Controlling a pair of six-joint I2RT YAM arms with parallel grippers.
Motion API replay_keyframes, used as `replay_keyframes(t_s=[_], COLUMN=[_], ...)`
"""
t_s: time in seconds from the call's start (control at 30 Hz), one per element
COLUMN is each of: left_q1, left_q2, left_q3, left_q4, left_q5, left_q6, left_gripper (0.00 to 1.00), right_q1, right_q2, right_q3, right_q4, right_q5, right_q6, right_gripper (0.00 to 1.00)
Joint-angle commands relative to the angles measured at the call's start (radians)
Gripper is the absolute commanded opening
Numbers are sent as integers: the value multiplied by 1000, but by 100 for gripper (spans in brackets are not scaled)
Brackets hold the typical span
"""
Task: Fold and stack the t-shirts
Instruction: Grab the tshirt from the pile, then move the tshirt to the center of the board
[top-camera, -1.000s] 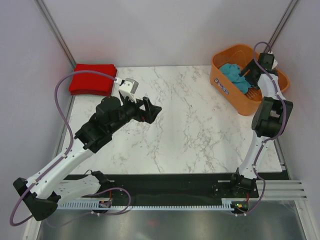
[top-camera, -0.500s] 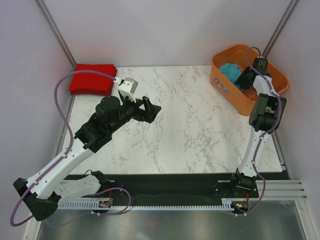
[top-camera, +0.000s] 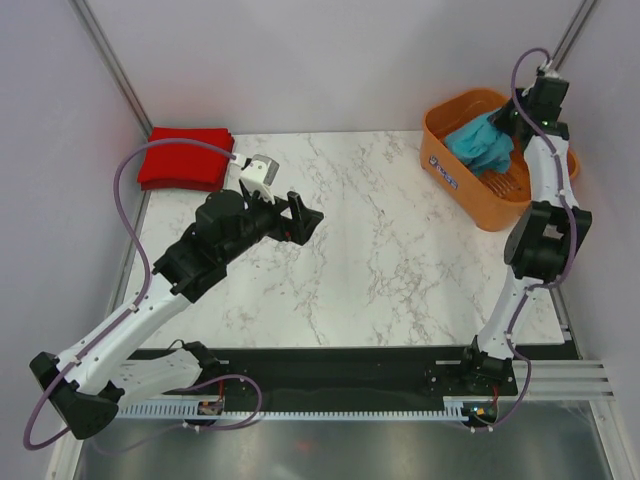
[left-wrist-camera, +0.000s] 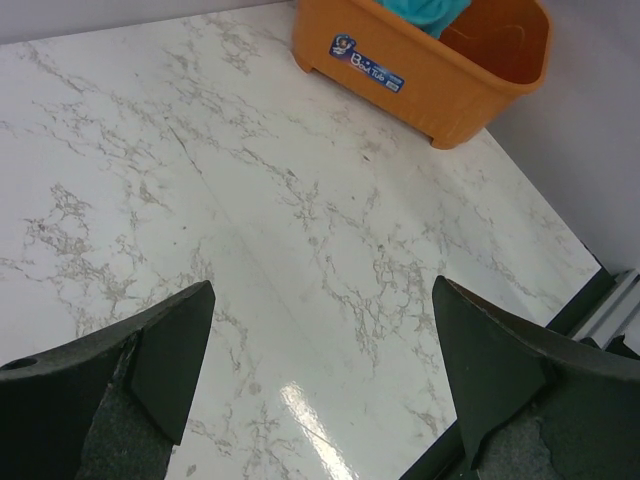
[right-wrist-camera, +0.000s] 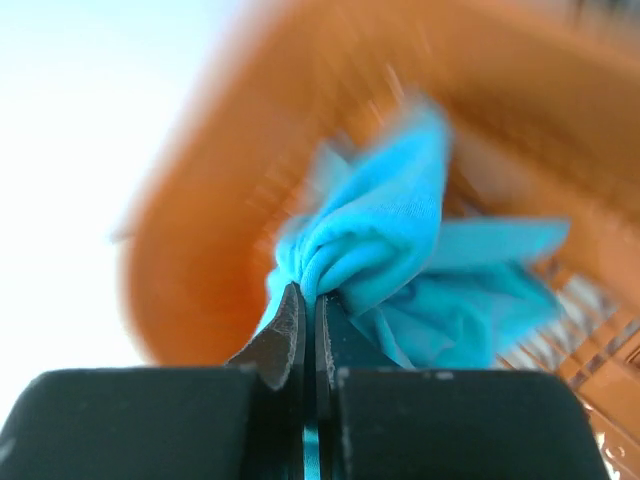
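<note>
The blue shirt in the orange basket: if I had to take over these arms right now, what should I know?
Right gripper: shut on the teal shirt, which hangs bunched over the orange basket.
Left gripper: open, empty, above the table.
Red shirt: folded, at the table's far left corner.
Done: one shirt folded.
Left: carry the teal shirt to the table, fold it, stack the two.

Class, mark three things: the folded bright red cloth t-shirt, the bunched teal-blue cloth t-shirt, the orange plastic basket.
red t-shirt (top-camera: 186, 157), top view, centre of fold.
teal-blue t-shirt (top-camera: 480, 145), top view, bunched middle.
orange basket (left-wrist-camera: 450, 95), left wrist view, outer wall.
</note>
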Motion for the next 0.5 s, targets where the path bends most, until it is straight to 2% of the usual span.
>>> replay_keyframes(t_s=[0.0, 0.17, 0.33, 0.47], left_q1=[6, 8, 8, 9], left_q2=[-16, -18, -24, -38], left_q3=[4, 2, 2, -7], left_q4=[48, 48, 48, 48], left_q5=[0, 7, -5, -72], left_q6=[-6, -10, -12, -15], left_gripper=[97, 97, 97, 96], right_q1=[-1, -1, 19, 126], right_q2=[-290, -407, -532, -610], right_q3=[30, 49, 7, -59], right_q4=[193, 218, 318, 365], right_q5=[-60, -110, -305, -373], right_q6=[37, 92, 227, 279], right_gripper=[0, 0, 0, 0])
